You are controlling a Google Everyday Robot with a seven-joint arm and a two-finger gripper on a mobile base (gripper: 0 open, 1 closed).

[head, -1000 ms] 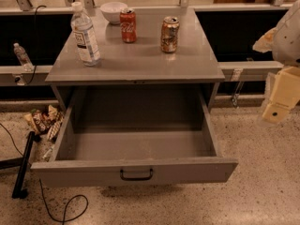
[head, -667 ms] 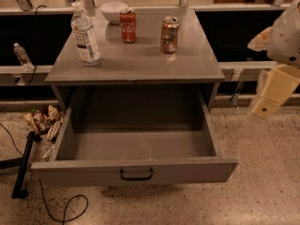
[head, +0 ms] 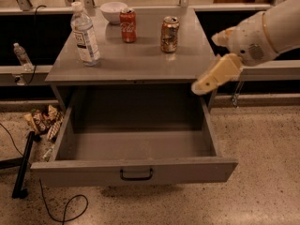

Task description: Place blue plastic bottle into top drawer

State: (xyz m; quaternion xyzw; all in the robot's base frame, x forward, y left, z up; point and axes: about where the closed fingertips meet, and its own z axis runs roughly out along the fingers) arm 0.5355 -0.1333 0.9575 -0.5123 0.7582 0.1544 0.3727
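Note:
The blue plastic bottle (head: 85,34), clear with a white cap and a pale label, stands upright at the left of the grey cabinet top (head: 140,62). The top drawer (head: 187,170) is pulled fully open below it, with a dark curved handle (head: 136,174) on its front panel and nothing inside. My gripper (head: 206,81) hangs at the cabinet's right front corner, above the drawer's right wall. It holds nothing and is far to the right of the bottle.
A red cola can (head: 128,26), a bronze can (head: 169,34) and a white bowl (head: 113,11) stand on the cabinet top. A small clear bottle (head: 21,55) stands far left. Litter (head: 44,121), a black stand leg (head: 23,165) and a cable lie on the floor at left.
My arm has swung in from the right edge toward the cabinet's right front corner. The bottle, the cans and the drawer have not moved.

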